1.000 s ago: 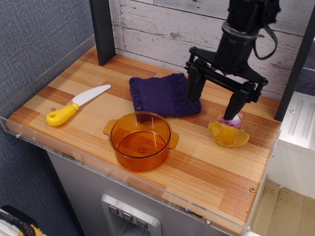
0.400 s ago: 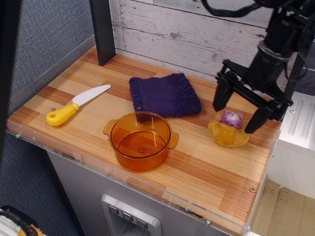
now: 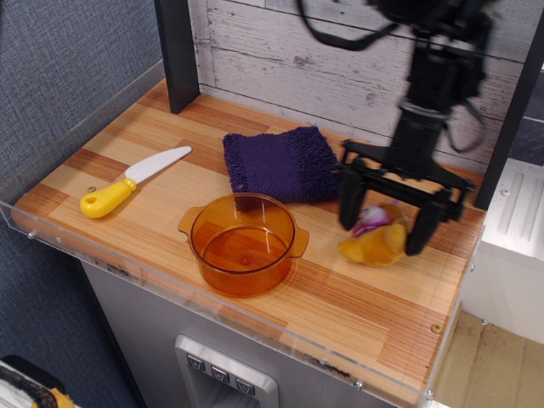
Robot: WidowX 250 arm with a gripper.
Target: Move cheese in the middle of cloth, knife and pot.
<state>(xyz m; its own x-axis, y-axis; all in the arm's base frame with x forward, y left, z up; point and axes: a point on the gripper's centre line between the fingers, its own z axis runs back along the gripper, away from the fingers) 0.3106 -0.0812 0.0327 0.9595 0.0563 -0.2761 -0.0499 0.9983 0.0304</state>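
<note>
The cheese (image 3: 374, 245), a yellow-orange lump with a purple-and-white bit on top, lies on the right of the wooden table (image 3: 357, 310), slightly blurred. My gripper (image 3: 382, 238) is lowered over it, open, with one black finger on each side of the cheese. The right finger (image 3: 421, 228) is close against the cheese. The amber pot (image 3: 242, 270) stands at the front middle. The dark purple cloth (image 3: 283, 163) lies behind the pot. The knife (image 3: 132, 180), with its white blade and yellow handle, lies at the left.
A black post (image 3: 177, 51) stands at the back left against the white plank wall (image 3: 280, 42). A clear acrylic lip (image 3: 212, 293) runs along the table's front edge. A grey wall borders the left side.
The gripper swung right, then came back left and down to straddle the cheese. The cheese has shifted a little left and toward the front.
</note>
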